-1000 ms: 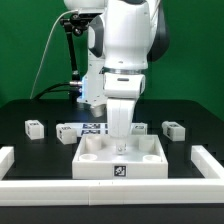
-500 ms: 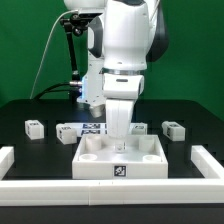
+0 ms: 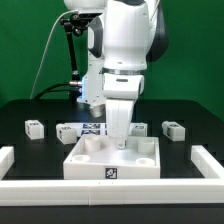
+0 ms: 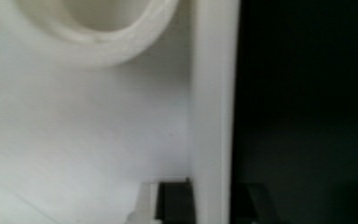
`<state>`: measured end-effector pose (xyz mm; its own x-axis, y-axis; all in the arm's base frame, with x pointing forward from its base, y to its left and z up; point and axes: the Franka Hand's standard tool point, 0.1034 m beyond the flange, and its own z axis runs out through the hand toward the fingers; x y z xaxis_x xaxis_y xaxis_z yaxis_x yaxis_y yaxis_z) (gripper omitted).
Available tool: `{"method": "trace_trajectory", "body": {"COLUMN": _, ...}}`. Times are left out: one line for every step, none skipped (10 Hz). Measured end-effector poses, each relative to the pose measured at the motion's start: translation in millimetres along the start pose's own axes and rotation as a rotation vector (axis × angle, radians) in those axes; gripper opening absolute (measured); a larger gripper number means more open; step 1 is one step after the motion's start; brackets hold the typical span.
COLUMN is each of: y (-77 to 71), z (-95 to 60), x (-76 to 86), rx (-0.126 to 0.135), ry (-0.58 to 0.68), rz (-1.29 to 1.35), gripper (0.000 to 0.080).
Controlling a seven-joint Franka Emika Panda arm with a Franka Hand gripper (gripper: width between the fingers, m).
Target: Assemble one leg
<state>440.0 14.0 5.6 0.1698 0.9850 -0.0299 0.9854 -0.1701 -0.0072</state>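
Observation:
A leg [image 3: 34,127], a small white block with a tag, lies at the exterior view's left. Another leg [image 3: 174,129] lies at the right, and one more leg [image 3: 141,128] shows just beside the arm. The large white recessed tray-like piece [image 3: 85,168] sits in the middle with a tag on its front wall. My gripper [image 3: 122,142] reaches down into it and is shut on its wall. In the wrist view the gripper [image 4: 210,203] has dark fingers [image 4: 172,202] on both sides of the piece's thin white wall [image 4: 211,100].
The marker board [image 3: 92,127] lies behind the tray-like piece. A low white rail [image 3: 110,192] runs along the front, with side rails running back at the left [image 3: 5,158] and right [image 3: 212,160]. A cable stand rises at the back left.
The tray-like piece has slid toward the exterior view's left, and slightly nearer, with my gripper on its wall. The legs have not moved.

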Motion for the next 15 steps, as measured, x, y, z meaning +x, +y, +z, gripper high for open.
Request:
{"method": "trace_trajectory", "body": {"y": 0.0, "z": 0.0, "x": 0.0, "rx": 0.0, "ry": 0.0, "rz": 0.0, "gripper": 0.005}}
{"method": "trace_trajectory", "body": {"y": 0.0, "z": 0.0, "x": 0.0, "rx": 0.0, "ry": 0.0, "rz": 0.0, "gripper": 0.005}}
{"method": "trace_trajectory", "body": {"y": 0.0, "z": 0.0, "x": 0.0, "rx": 0.0, "ry": 0.0, "rz": 0.0, "gripper": 0.005}}
{"method": "trace_trajectory", "body": {"y": 0.0, "z": 0.0, "x": 0.0, "rx": 0.0, "ry": 0.0, "rz": 0.0, "gripper": 0.005}}
{"method": "trace_trajectory", "body": {"y": 0.0, "z": 0.0, "x": 0.0, "rx": 0.0, "ry": 0.0, "rz": 0.0, "gripper": 0.005}}
{"method": "trace_trajectory", "body": {"y": 1.3, "z": -0.2, "x": 0.6, "rx": -0.002, "ry": 0.0, "rz": -0.022, "gripper": 0.005}}
{"method": "trace_trajectory", "body": {"y": 6.6, "z": -0.4, "x": 3.3, "rx": -0.009, "ry": 0.002, "rz": -0.073, "gripper": 0.005}}
{"method": "trace_trajectory", "body": {"y": 11.6, "z": -0.3, "x": 8.2, "rx": -0.025, "ry": 0.009, "rz": -0.122, "gripper": 0.005}}
{"method": "trace_trajectory", "body": {"y": 11.6, "z": -0.2, "x": 11.7, "rx": -0.034, "ry": 0.014, "rz": -0.129, "gripper": 0.005}}
{"method": "trace_trajectory", "body": {"y": 11.9, "z": -0.1, "x": 10.6, "rx": -0.034, "ry": 0.014, "rz": -0.125, "gripper": 0.005}}
{"method": "trace_trajectory", "body": {"y": 11.9, "z": -0.1, "x": 10.5, "rx": -0.034, "ry": 0.014, "rz": -0.125, "gripper": 0.005}}
{"method": "trace_trajectory", "body": {"y": 11.9, "z": -0.1, "x": 10.5, "rx": -0.034, "ry": 0.014, "rz": -0.125, "gripper": 0.005}}
{"method": "trace_trajectory", "body": {"y": 12.0, "z": -0.2, "x": 11.6, "rx": -0.034, "ry": 0.013, "rz": -0.131, "gripper": 0.005}}
{"method": "trace_trajectory", "body": {"y": 12.1, "z": -0.5, "x": 20.6, "rx": -0.038, "ry": 0.014, "rz": -0.167, "gripper": 0.005}}
{"method": "trace_trajectory", "body": {"y": 12.6, "z": -0.8, "x": 33.4, "rx": -0.044, "ry": 0.015, "rz": -0.202, "gripper": 0.0051}}
